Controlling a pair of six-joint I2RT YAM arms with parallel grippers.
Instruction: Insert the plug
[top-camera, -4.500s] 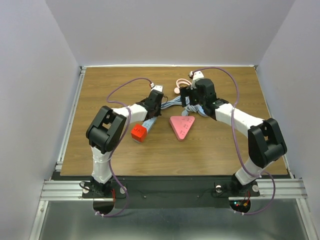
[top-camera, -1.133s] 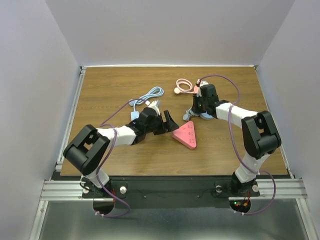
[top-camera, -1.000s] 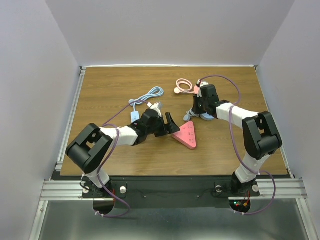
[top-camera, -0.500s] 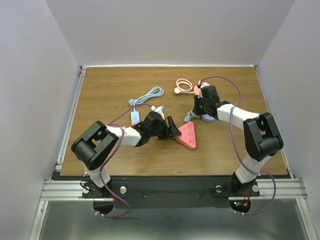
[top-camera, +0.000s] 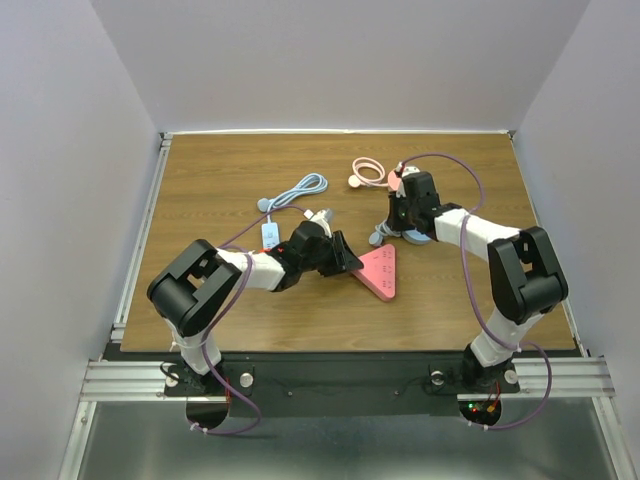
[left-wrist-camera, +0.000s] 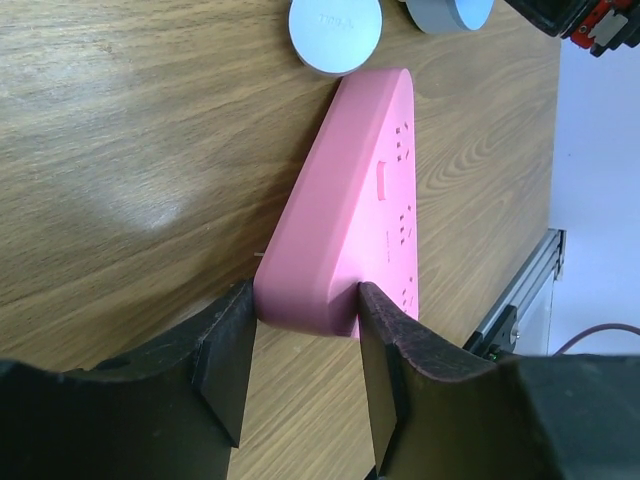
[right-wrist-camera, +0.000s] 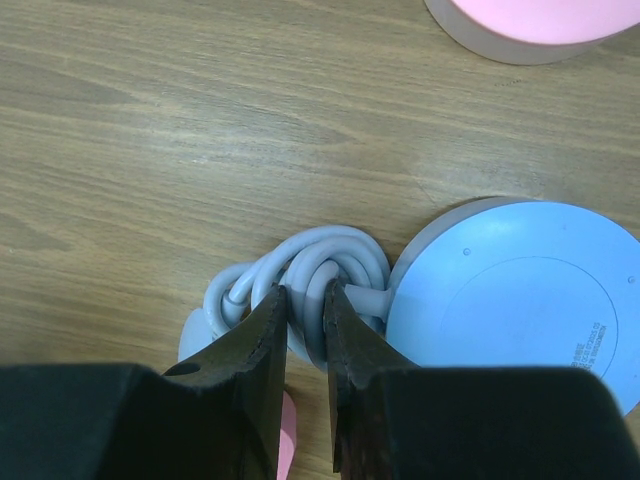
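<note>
1. Left gripper (left-wrist-camera: 305, 312): black, flat-faced fingers (left-wrist-camera: 225, 370), clenched across one rounded corner of the pink power strip (left-wrist-camera: 352, 200). Both pads meet the corner's sides.
2. Pink power strip: a triangular slab of smooth matt plastic with rounded corners. It lies flat near the middle of the worktop (top-camera: 200, 170), a little toward the near edge. Groups of socket holes and one small slot mark its top face.
3. Right gripper (right-wrist-camera: 303, 305): black fingers (right-wrist-camera: 262, 350), pinched shut on one loop of the grey cable (right-wrist-camera: 330, 255).
4. Grey cable: smooth round cord wound in a tight knot-like coil. It lies flat, right of centre and just beyond the strip's far corner.
5. Round end piece (left-wrist-camera: 335, 30): pale blue with a flat printed face, beside the coil. It is probably the plug, though no prongs show. It lies close to the strip's far corner and is not inserted.
6. Blue disc (right-wrist-camera: 520, 305): flat with a grey rim, touching the coil on the side toward the right edge.
7. Pink disc (right-wrist-camera: 530, 20): grey-rimmed, farther toward the far edge. A pink cable (top-camera: 368, 170) is looped beside it.
8. Blue cable (top-camera: 300, 187): a loose bundle left of centre, with a white adapter (top-camera: 268, 235) at its near end.
9. Worktop: wood-grain laminate with a slight sheen. Bare wood runs along the near edge, the right edge and the far-left corner.
</note>
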